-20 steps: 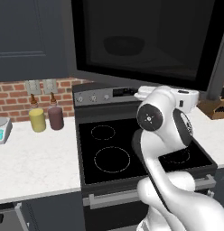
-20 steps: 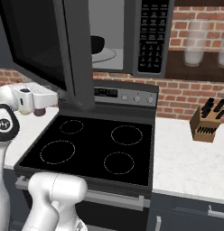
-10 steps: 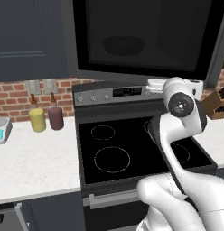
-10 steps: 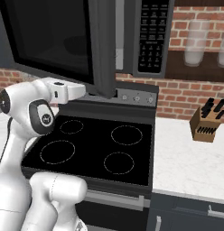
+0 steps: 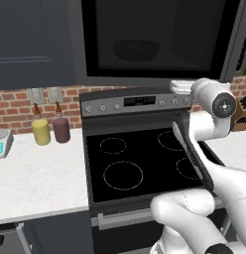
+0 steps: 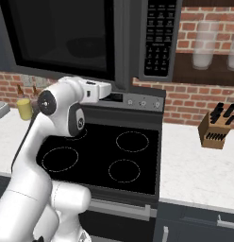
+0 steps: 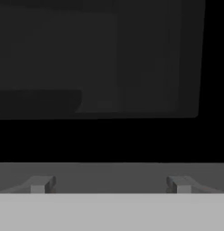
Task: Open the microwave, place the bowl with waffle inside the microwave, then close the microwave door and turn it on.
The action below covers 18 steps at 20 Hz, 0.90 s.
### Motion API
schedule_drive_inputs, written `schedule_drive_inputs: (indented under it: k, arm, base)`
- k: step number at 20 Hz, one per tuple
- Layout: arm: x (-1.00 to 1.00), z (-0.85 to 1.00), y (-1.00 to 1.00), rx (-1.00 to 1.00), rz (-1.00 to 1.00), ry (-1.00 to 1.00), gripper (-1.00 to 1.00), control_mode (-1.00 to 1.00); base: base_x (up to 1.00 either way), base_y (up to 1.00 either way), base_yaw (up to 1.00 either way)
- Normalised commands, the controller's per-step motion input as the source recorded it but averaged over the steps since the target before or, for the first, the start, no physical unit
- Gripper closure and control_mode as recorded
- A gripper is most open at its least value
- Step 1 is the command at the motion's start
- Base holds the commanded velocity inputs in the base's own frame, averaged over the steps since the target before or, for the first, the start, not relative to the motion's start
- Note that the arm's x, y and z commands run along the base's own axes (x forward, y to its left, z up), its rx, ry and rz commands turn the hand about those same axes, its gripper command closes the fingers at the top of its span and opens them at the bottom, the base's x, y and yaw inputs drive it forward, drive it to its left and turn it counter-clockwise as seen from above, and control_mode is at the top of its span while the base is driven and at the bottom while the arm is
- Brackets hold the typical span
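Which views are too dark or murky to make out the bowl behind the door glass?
Hand view: near-black above a grey band, the shallow black bowl a faint silhouette. Left base view: bowl dim behind the dark grey microwave door's glass. Right base view: similarly murky, bowl barely distinct.

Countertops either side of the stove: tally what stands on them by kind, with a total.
Bottles: 2 (yellow bottle, dark red bottle)
Kitchen scale: 1
Knife block: 1
Total: 4
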Motion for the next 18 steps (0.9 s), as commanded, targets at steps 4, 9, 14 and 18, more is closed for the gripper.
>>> schedule_drive_inputs:
  k: [4, 9, 14, 18]
  arm:
    - [0.36, 0.12, -0.24, 0.08, 0.13, 0.0, -1.0, -1.0]
    - [0.33, 0.16, -0.1, 0.05, 0.1, 0.0, -1.0, -1.0]
    - [0.28, 0.11, 0.0, 0.0, 0.05, 0.0, -1.0, -1.0]
    - [0.26, 0.06, 0.0, 0.0, 0.0, 0.0, -1.0, -1.0]
  base:
    - [0.0, 0.0, 0.0]
    - [0.0, 0.0, 0.0]
    - [0.0, 0.0, 0.0]
    - [0.0, 0.0, 0.0]
